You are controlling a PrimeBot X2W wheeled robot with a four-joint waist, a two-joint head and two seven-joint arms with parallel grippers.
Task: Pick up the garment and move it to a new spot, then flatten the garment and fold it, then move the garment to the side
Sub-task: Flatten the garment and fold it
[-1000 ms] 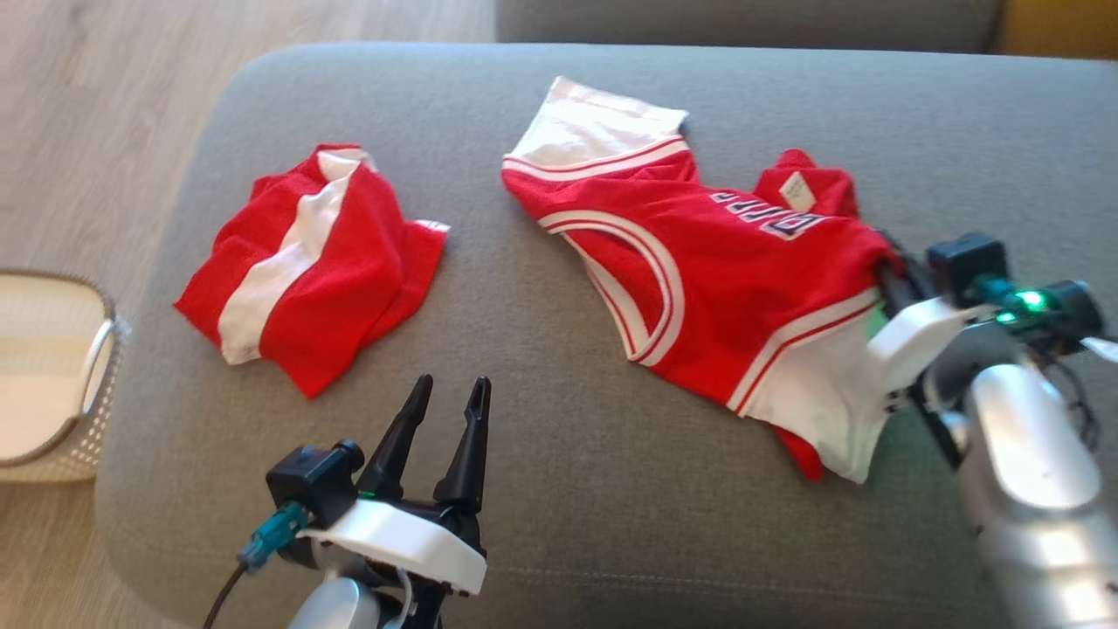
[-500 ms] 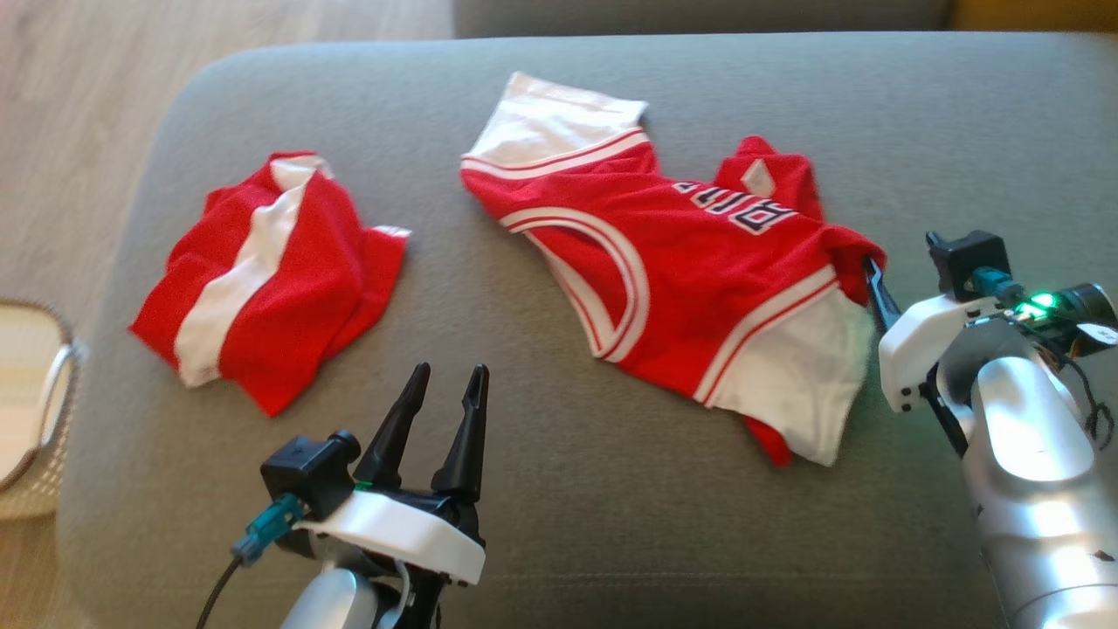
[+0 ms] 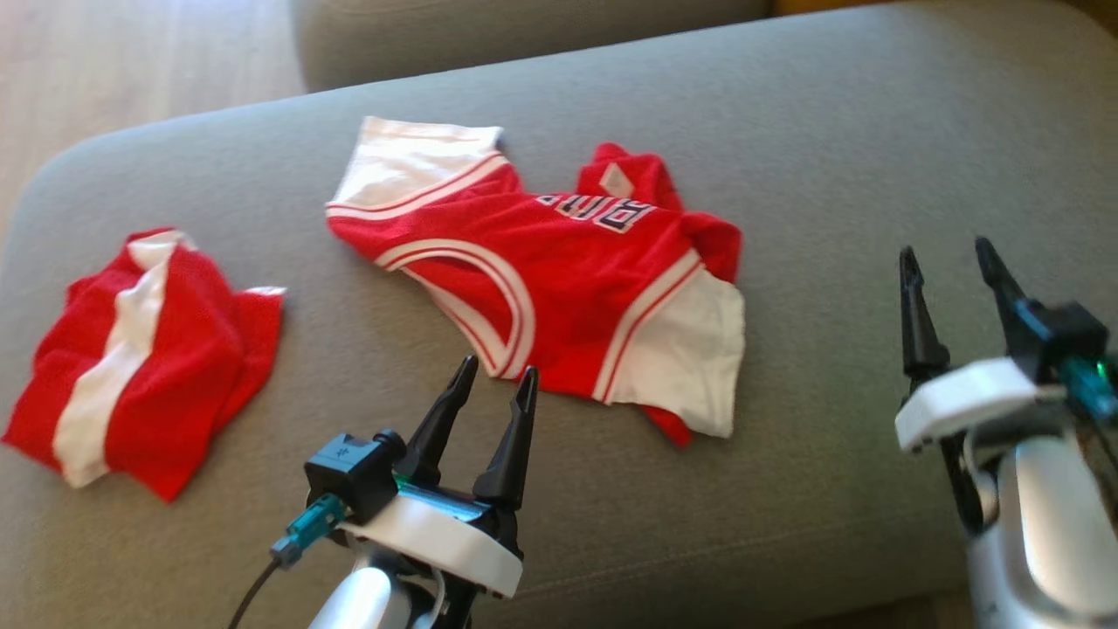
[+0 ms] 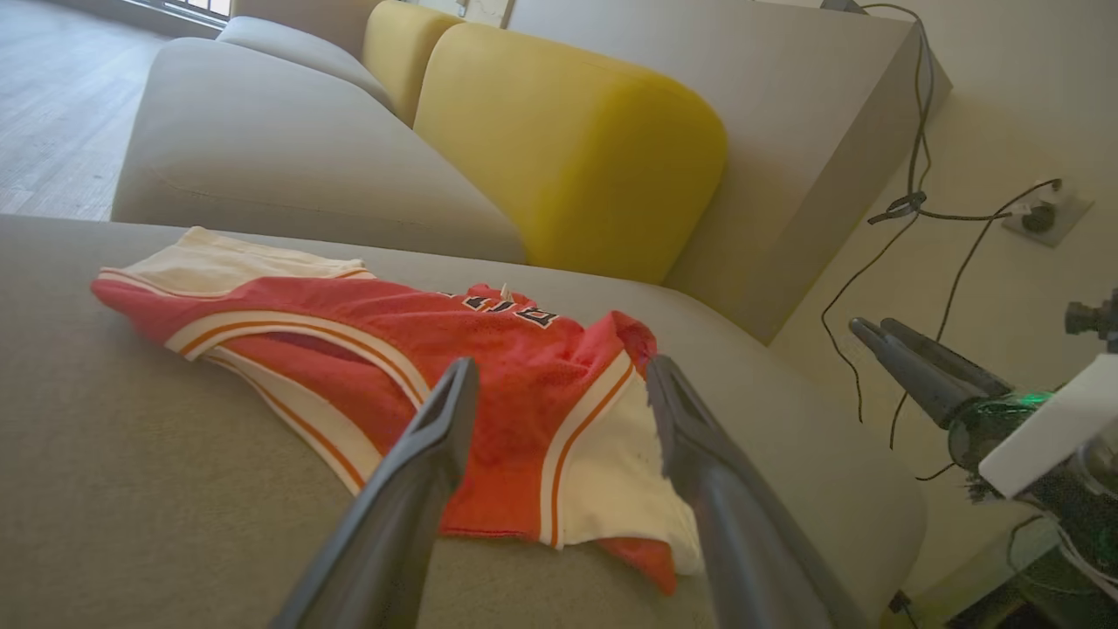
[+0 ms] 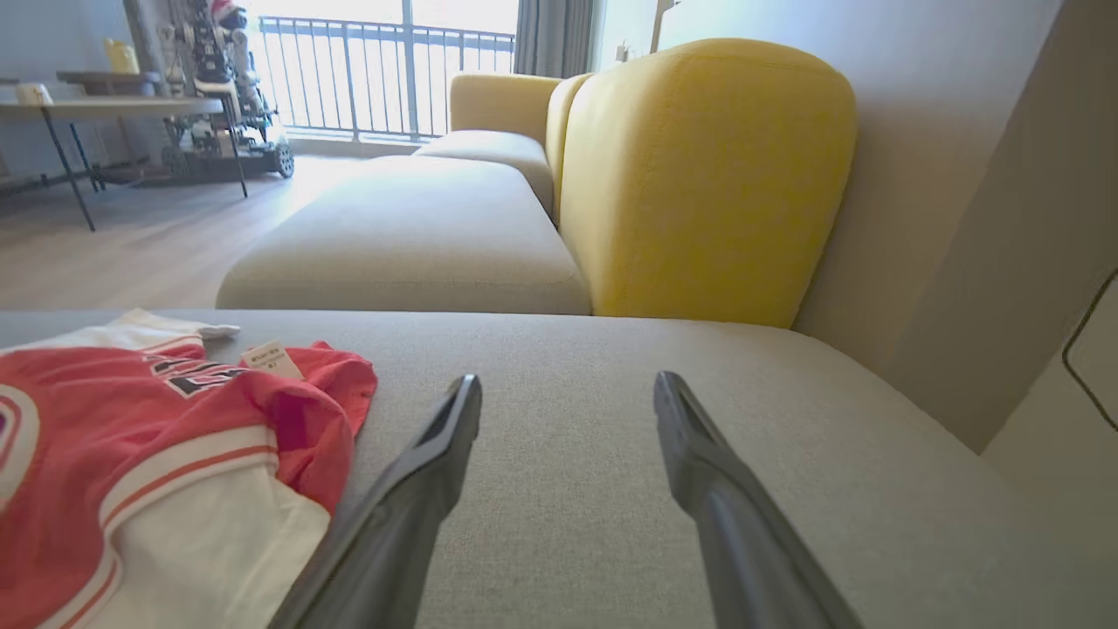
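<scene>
From the head view, we see the garment (image 3: 559, 279), a red and white jersey, lying crumpled near the middle of the grey sofa cushion (image 3: 830, 175). A second red and white garment (image 3: 148, 349) lies well apart to its left. Our left end effector (image 3: 500, 367) has its fingers spread wide and holds nothing, its tips close to the jersey's near edge. Our right end effector (image 3: 947, 250) is also spread wide and empty, off to the right of the jersey and apart from it.

In the left wrist view, the jersey lies just beyond our two spread fingers, with a yellow backrest (image 4: 568, 148) behind it.

In the right wrist view, bare grey cushion lies between the parted fingers, and the jersey lies at the lower left.
</scene>
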